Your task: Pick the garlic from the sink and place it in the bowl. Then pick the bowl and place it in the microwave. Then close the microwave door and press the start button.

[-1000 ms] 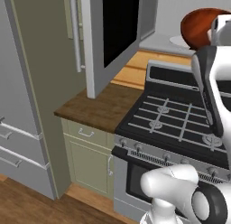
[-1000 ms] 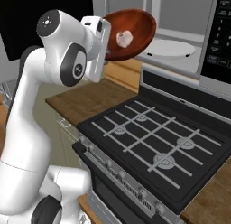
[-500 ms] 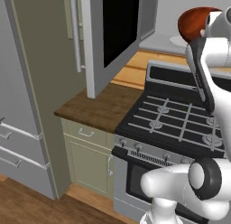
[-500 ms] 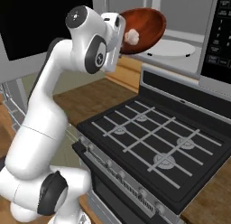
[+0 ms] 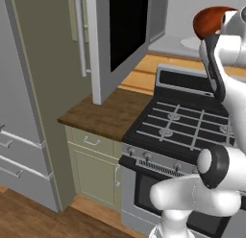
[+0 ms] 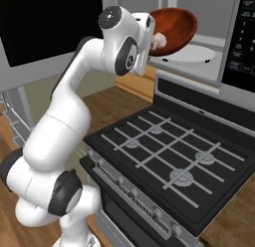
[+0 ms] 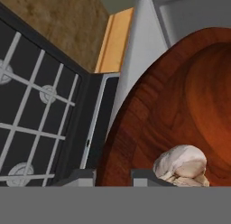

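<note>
My gripper (image 6: 151, 36) is shut on the near rim of the reddish-brown bowl (image 6: 174, 27), holding it high and tilted above the back of the stove. The whitish garlic (image 6: 160, 41) lies inside the bowl by the gripped rim. In the hand view the bowl (image 7: 180, 96) rises from between the fingertips of the gripper (image 7: 113, 177), with the garlic (image 7: 180, 163) just beside them. The bowl (image 5: 211, 20) hangs in front of the open microwave (image 6: 209, 12), near its white turntable plate (image 6: 191, 53). The microwave door (image 5: 122, 35) stands swung open to the left.
A black gas stove (image 6: 164, 156) with grates lies below the bowl. The microwave's dark button panel (image 6: 244, 37) is at the right. A wooden counter (image 5: 108, 112) sits left of the stove, and tall grey fridge panels (image 5: 24, 102) stand further left.
The arm has carried the bowl with the garlic rightward and closer to the microwave opening. The grip has stayed the same.
</note>
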Robot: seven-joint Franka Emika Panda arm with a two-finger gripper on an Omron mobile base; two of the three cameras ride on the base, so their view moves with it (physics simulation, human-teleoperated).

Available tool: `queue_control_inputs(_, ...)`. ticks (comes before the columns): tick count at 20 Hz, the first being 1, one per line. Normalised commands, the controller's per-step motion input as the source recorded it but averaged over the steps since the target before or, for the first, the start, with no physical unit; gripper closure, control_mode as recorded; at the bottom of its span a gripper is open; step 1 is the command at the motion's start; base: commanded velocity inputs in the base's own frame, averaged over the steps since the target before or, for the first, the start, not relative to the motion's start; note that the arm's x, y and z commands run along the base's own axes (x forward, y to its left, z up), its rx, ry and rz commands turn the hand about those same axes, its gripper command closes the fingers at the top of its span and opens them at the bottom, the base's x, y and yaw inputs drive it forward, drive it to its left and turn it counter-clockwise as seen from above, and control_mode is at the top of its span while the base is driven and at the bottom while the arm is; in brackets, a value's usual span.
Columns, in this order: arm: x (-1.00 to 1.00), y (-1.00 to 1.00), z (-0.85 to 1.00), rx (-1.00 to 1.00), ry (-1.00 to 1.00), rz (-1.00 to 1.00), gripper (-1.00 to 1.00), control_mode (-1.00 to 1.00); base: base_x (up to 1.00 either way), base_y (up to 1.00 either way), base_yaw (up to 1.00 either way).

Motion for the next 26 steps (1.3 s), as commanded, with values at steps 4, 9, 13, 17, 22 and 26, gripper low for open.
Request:
queue_control_inputs(4, 0.53, -0.05, -0.09, 0.0, 0.0, 0.0, 1.0, -1.0, 0.0, 0.0, 0.0)
queue_control_inputs(9, 0.5, -0.11, -0.13, 0.0, 0.0, 0.0, 1.0, -1.0, 0.0, 0.0, 0.0)
queue_control_inputs(13, 0.44, -0.16, -0.22, 0.0, 0.02, 0.0, 1.0, -1.0, 0.0, 0.0, 0.0)
queue_control_inputs(17, 0.45, -0.2, -0.2, 0.0, 0.0, 0.0, 1.0, -1.0, 0.0, 0.0, 0.0)
queue_control_inputs(22, 0.47, -0.23, -0.17, 0.0, 0.0, 0.0, 1.0, -1.0, 0.0, 0.0, 0.0)
queue_control_inputs(26, 0.53, -0.2, -0.08, 0.0, 0.0, 0.0, 1.0, -1.0, 0.0, 0.0, 0.0)
